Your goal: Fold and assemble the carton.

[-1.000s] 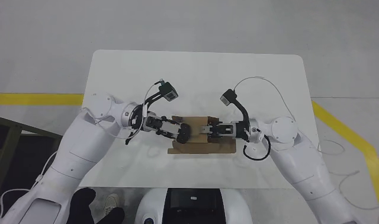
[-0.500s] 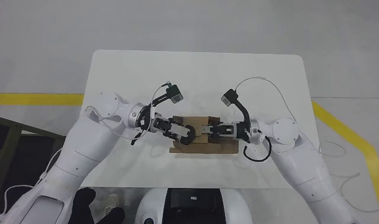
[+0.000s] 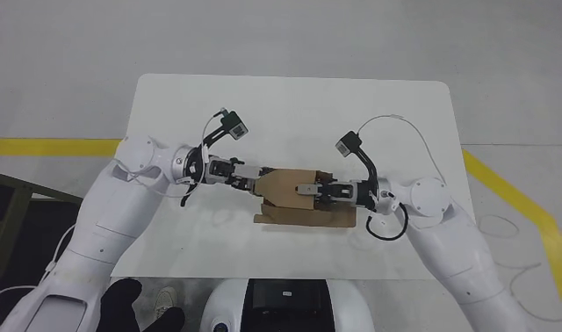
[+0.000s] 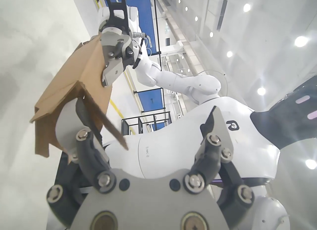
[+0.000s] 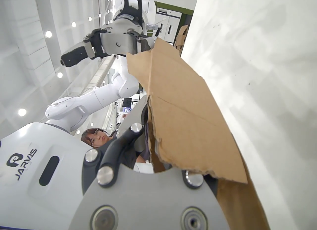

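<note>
A brown cardboard carton (image 3: 285, 190) is partly opened above the white table's middle. My left gripper (image 3: 249, 181) is at its left end and open. In the left wrist view one finger (image 4: 83, 117) sits under a carton (image 4: 69, 87) flap, while the other finger (image 4: 213, 127) is far out in free air. My right gripper (image 3: 305, 191) comes in from the right and is shut on a carton panel. The left wrist view shows it (image 4: 109, 77) lying on that panel. In the right wrist view the carton (image 5: 178, 107) hides one of its fingers.
The table (image 3: 395, 112) is bare across its far half and both sides. The carton is held up over the table's middle. A thin white cable (image 3: 399, 126) loops above the right arm. Grey floor with a yellow line (image 3: 53, 146) surrounds the table.
My left gripper has drawn back slightly to the left, at the carton's left end. The carton's top panel now stands higher and wider. The right gripper has hardly shifted.
</note>
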Motion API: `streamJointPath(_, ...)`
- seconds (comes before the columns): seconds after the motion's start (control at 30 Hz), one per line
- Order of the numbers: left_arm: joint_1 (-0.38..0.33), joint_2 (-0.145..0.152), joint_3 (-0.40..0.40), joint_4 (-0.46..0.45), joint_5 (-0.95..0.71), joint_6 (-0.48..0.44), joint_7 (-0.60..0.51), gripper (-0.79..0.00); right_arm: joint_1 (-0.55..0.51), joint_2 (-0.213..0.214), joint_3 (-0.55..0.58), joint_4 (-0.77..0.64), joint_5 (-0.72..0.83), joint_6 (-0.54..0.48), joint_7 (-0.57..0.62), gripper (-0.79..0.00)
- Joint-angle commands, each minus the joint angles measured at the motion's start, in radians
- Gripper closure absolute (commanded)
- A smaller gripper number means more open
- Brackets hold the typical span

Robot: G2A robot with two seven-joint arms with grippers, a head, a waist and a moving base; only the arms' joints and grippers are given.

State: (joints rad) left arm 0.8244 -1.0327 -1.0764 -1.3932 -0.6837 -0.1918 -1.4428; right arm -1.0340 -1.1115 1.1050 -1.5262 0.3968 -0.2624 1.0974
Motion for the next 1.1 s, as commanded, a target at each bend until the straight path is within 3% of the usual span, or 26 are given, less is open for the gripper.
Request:
streamJointPath(0.0, 0.006, 0.001, -0.003, 0.002, 0.005, 0.002, 0.002, -0.785, -0.004, 0.001, 0.004, -0.005, 0.0, 0.0, -0.006, 0.0)
streamJointPath(0.7, -0.007, -0.007, 0.028, 0.033, 0.102, -0.028, 0.039, -0.785, -0.014, -0.006, -0.041, -0.05, 0.027, 0.008, 0.007, 0.0)
streamJointPath(1.07, 0.01, 0.01, -0.044, 0.032, 0.092, -0.015, 0.051, -0.785, -0.021, 0.003, 0.002, -0.027, -0.014, 0.01, -0.021, 0.0)
